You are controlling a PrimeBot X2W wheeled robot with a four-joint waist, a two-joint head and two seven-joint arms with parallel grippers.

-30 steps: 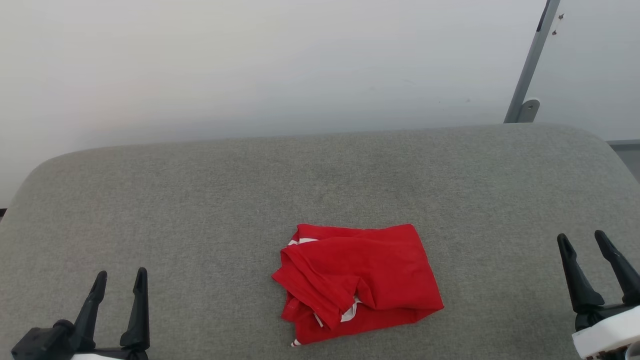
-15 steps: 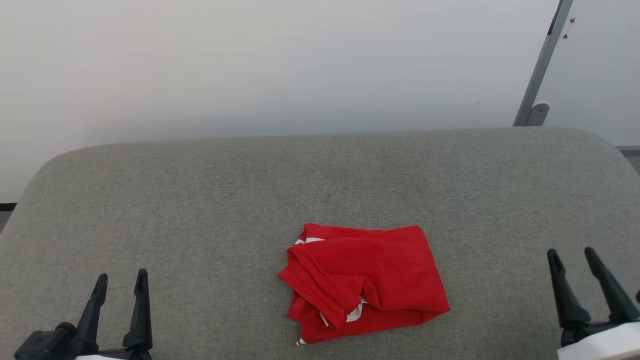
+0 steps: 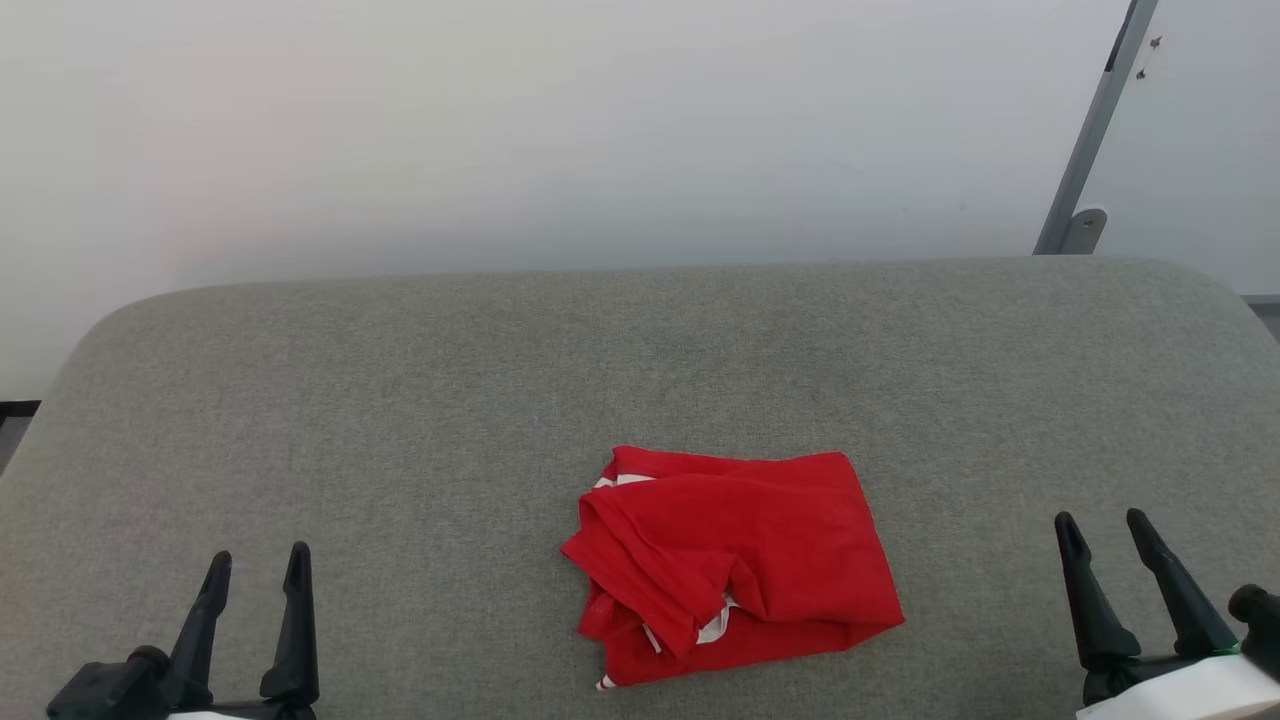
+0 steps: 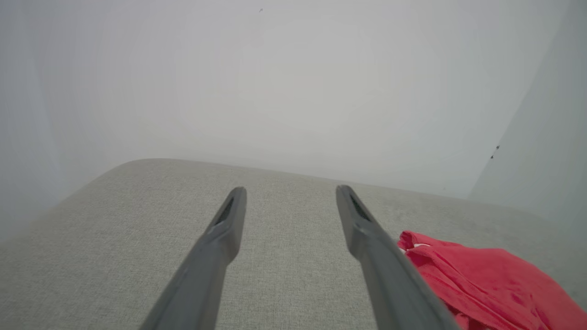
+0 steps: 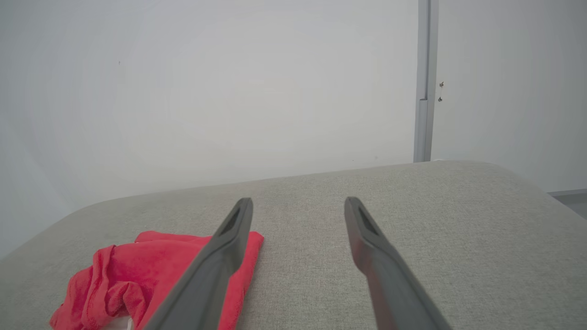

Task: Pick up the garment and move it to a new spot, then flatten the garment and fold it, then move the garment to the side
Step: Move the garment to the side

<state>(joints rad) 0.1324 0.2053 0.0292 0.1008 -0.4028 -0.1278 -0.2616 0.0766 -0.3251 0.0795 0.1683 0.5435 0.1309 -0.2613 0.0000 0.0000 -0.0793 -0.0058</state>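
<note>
The garment (image 3: 735, 565), a bright-red T-shirt, lies bunched in a rough folded heap on the grey padded surface (image 3: 400, 420), near its front middle. Bits of white sleeve end peek out at its left and bottom edges. My left gripper (image 3: 257, 557) stands open at the lower left, well apart from the cloth. At the lower right, my right gripper (image 3: 1100, 522) is open too, a short way right of the heap. Along the left wrist view's right edge the garment (image 4: 486, 284) shows beside my left gripper (image 4: 290, 192). The garment (image 5: 124, 275) lies left of my right gripper (image 5: 298, 201).
A pale wall (image 3: 500, 130) rises right behind the grey surface. A grey metal post with a foot bracket (image 3: 1085, 170) stands at the back right. The surface has rounded corners and drops off at the left (image 3: 20, 440) and right (image 3: 1255, 310).
The head camera has shifted, sliding the whole scene slightly right. In the picture, my right gripper has dropped lower and moved left; the left gripper moved a little right. The garment lies unchanged.
</note>
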